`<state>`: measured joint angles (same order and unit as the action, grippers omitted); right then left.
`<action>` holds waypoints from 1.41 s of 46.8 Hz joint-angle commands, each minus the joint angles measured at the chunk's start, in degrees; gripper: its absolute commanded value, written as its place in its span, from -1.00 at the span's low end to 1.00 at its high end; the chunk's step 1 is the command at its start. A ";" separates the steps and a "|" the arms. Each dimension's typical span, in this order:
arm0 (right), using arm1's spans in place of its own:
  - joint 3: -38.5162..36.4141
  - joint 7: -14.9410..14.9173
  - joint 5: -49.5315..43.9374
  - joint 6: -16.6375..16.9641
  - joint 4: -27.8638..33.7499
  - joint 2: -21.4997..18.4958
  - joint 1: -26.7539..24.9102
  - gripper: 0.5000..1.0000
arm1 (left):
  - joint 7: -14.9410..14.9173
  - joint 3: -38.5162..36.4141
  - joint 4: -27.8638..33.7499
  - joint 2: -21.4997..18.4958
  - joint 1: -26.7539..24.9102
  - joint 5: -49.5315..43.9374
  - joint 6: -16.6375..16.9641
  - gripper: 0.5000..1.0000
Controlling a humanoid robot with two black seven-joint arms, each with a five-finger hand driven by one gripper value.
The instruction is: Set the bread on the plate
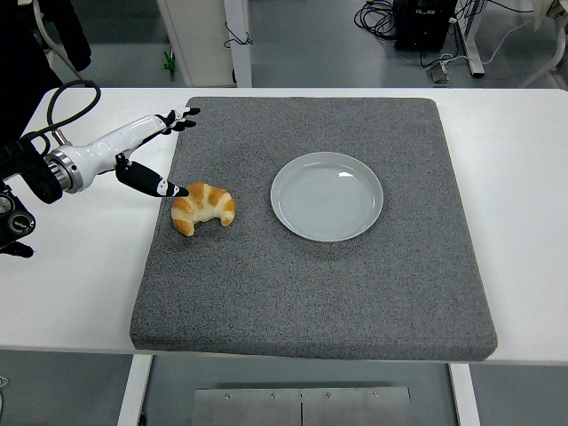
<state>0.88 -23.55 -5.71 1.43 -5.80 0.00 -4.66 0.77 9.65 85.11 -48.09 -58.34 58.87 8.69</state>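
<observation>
While lying bare on grey mat [355,284], plate [327,196] well apart from croissant [204,206]; left hand [146,155] spread wide, thumb tip just beside croissant, at mat's left edge.

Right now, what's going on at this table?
The robot's left robot hand is open and reaching in from the left toward a croissant lying on a grey mat. Its thumb tip is right beside the croissant, but nothing is grasped yet. The pale plate sits empty to the croissant's right, apart from it. The right arm is out of view.
</observation>
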 commanded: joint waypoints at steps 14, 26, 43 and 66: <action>0.00 0.00 0.00 -0.02 0.00 0.00 0.00 1.00 | -4.46 -1.47 0.24 3.79 1.04 7.22 0.88 0.86; 0.00 0.00 0.00 0.06 0.00 0.00 0.00 1.00 | -8.06 -5.16 0.06 6.87 0.86 10.83 5.98 0.86; 0.00 0.00 0.00 -0.02 0.00 0.00 0.00 1.00 | -8.15 -5.95 -3.01 7.66 1.04 11.35 7.30 0.86; 0.00 0.00 0.00 -0.02 0.00 0.00 0.00 1.00 | -7.98 -8.15 -8.64 11.35 1.21 11.35 10.47 0.85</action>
<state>0.88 -23.53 -5.71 1.42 -5.80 0.00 -4.66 -7.25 1.50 77.34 -36.91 -57.21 70.14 19.16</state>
